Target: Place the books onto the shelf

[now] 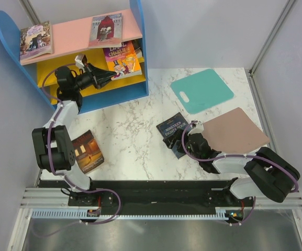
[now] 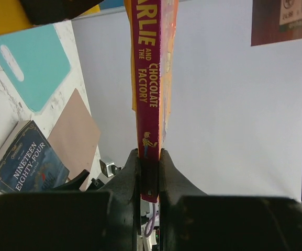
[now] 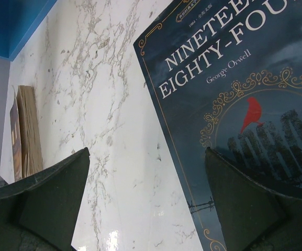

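"Purple-red spine, yellow letters: is that the Charlie book [image 2: 149,78] in the left gripper [image 2: 149,167]?"

"Yes. The jaws are clamped on the bottom end of its spine, one finger on each side. From overhead it sits tilted over the shelf's [image 1: 140,47] yellow lower board, at the right end under the pink top. I can't tell whether it touches the board."

"And the other books?"

"Two lie flat on the pink board, a purple-covered one [image 1: 35,41] to the left and a dark red one [image 1: 106,29] to the right. The navy Nineteen Eighty-Four [image 1: 174,130] lies face up on the marble table [image 1: 130,120], near the middle. A brown-orange book [image 1: 88,151] lies face up too, well to the left, just beside the left arm's base."

"Where is the right gripper [image 3: 146,154]?"

"Low over the navy book's near edge, with the jaws wide apart and nothing between them. In the wrist view one finger shows against the cover and the other against bare marble. Whether either touches down, I can't say."

"Anything else?"

"Two flat mats are on the right side. The teal mat [image 1: 203,90] with a handle hole is farther back, and the pinkish-brown mat [image 1: 234,130] is nearer, just beside the right arm."
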Motion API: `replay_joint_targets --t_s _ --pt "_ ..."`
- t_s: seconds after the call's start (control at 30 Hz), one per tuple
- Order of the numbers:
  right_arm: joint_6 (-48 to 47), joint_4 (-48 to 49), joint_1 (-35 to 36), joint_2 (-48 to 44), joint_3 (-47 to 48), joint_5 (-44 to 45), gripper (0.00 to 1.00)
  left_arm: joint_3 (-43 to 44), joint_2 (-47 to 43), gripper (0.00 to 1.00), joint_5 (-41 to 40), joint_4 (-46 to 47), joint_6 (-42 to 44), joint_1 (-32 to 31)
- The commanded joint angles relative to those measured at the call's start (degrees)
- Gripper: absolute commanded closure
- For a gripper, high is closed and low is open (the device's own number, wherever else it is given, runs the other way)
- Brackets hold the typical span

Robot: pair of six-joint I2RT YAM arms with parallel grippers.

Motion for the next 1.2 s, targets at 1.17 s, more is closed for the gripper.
replay_joint_targets --t_s 1.17 --pt "-1.1 -3.1 0.4 2.1 1.0 -1.9 0.02 -19.0 -15.5 0.98 4.6 24.5 -12.6 2.5"
